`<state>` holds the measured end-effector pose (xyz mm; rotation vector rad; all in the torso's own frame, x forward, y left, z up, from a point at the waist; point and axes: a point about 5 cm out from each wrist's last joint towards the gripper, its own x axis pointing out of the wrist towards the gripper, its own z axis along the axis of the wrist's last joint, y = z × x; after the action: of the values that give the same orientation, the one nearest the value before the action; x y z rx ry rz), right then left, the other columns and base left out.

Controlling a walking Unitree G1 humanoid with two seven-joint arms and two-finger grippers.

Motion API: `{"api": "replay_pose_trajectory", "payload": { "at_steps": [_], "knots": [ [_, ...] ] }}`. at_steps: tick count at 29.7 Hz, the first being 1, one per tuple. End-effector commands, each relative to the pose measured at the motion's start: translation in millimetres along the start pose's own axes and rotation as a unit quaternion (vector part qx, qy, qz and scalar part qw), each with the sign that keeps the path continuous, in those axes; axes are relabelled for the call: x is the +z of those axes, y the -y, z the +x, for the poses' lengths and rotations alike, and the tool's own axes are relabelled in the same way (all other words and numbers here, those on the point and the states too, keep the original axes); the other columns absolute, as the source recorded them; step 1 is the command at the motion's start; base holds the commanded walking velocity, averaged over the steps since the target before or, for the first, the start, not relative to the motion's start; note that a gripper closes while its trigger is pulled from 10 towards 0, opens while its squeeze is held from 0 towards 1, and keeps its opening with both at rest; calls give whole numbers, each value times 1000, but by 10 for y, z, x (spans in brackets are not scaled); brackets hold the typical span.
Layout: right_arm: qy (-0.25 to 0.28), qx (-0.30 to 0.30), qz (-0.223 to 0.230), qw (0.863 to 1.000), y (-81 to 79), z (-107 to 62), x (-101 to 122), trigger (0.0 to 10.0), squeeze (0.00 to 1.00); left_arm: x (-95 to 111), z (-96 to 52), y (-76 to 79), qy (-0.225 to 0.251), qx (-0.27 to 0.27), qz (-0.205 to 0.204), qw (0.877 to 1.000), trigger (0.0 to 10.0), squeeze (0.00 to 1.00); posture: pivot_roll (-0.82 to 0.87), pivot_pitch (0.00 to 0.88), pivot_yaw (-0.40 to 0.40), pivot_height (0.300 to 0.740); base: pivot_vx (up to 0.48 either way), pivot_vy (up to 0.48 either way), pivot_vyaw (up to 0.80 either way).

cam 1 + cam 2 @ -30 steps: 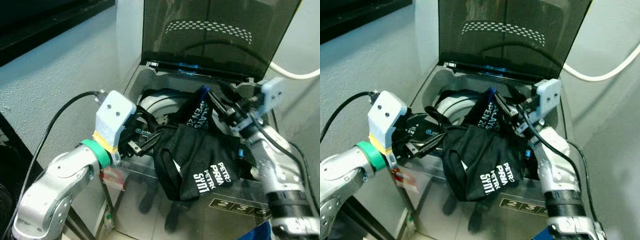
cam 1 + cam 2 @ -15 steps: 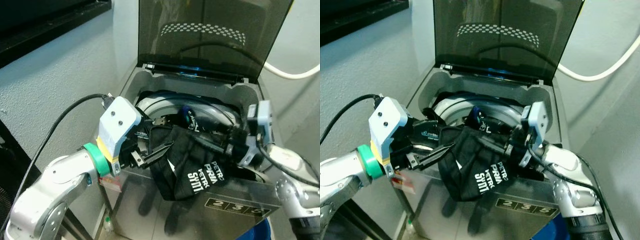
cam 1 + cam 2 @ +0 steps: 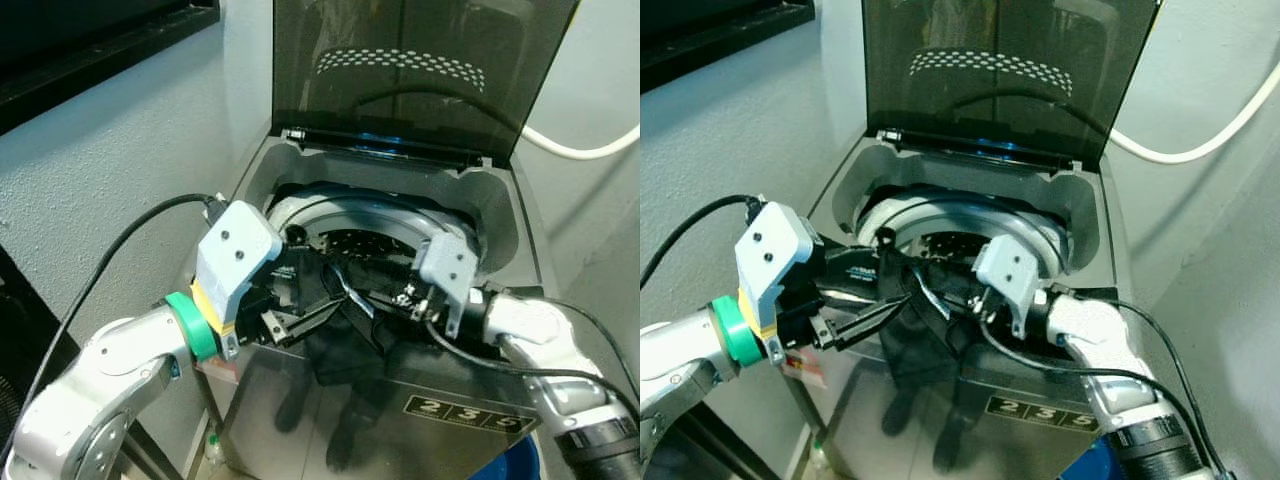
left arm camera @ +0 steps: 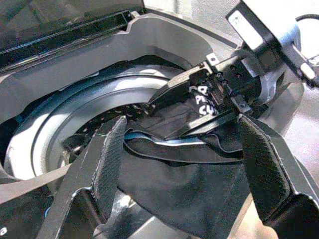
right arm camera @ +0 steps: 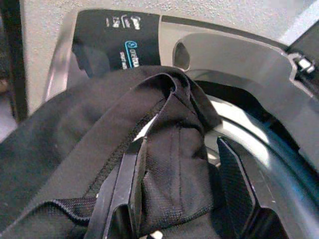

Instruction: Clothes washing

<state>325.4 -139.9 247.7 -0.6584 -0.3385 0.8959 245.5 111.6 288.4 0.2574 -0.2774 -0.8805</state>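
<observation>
Right wrist view: right pincer (image 5: 182,194) open around black mesh-knit garment (image 5: 99,149) over round drum rim (image 3: 370,205).

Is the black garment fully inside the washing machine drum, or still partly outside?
Partly outside: the black garment drapes over the washing machine's front rim, right gripper open around it.

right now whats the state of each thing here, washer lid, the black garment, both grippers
washer lid: open, standing upright
black garment: draped over the drum's front rim, part hanging outside
right gripper: fingers around a fold of the garment
left gripper: open, fingers either side of the garment
</observation>
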Motion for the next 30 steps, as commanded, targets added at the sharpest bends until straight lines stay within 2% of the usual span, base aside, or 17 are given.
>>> {"api": "replay_pose_trajectory", "payload": {
  "at_steps": [1,6,9,10,12,14,15,17,19,21,24,26,29,30],
  "knots": [
    [-44,14,-17,999,-59,-8,-132,10000,0,14,10,37,2,-10,0,1000,10000,0,81,141,44,740,0,0,0],
    [-51,3,-22,998,-40,3,-168,10000,0,17,14,37,3,-9,0,1000,10000,0,79,141,42,740,0,0,0],
    [-39,-118,-19,992,226,108,-130,10000,0,16,21,38,5,-8,-2,1000,10000,0,79,141,42,740,0,0,0],
    [-39,-118,-19,992,226,108,-130,10000,0,16,21,38,5,-8,-2,1000,10000,0,79,141,42,740,0,0,0],
    [-16,-209,-6,978,420,193,-60,10000,0,20,35,39,7,-9,-4,1000,10000,0,70,146,43,740,0,0,0],
    [-8,-268,-9,963,531,257,-17,10000,0,25,45,36,10,-8,-4,1000,10000,0,71,147,43,740,0,0,0],
    [-17,-289,-12,957,567,285,-23,10000,0,26,48,34,11,-7,-4,1000,10000,0,71,147,43,740,0,0,0],
    [-40,-354,-9,934,672,302,-51,10000,0,30,56,33,13,-5,-5,1000,10000,0,74,150,42,740,0,0,0],
    [-40,-380,-6,924,717,299,-51,10000,0,31,61,34,14,-4,-5,1000,10000,0,76,150,40,740,0,0,0],
    [-31,-387,-4,922,736,298,-43,10000,0,33,66,38,13,-3,-4,1000,10000,0,80,150,39,740,0,0,0],
    [-9,-426,18,905,826,240,8,10000,0,29,67,37,13,0,-4,1000,10000,0,80,151,39,740,0,0,0],
    [30,-457,53,887,918,162,69,10000,0,22,65,32,12,3,-5,1000,10000,0,78,152,38,740,0,0,0],
    [59,-465,75,880,958,116,111,10000,0,18,64,27,12,4,-6,1000,10000,0,74,152,39,740,0,0,0],
    [91,-455,110,879,974,98,144,10000,0,14,65,19,13,6,-6,1000,10000,0,72,150,40,740,0,0,0]
  ]
}}
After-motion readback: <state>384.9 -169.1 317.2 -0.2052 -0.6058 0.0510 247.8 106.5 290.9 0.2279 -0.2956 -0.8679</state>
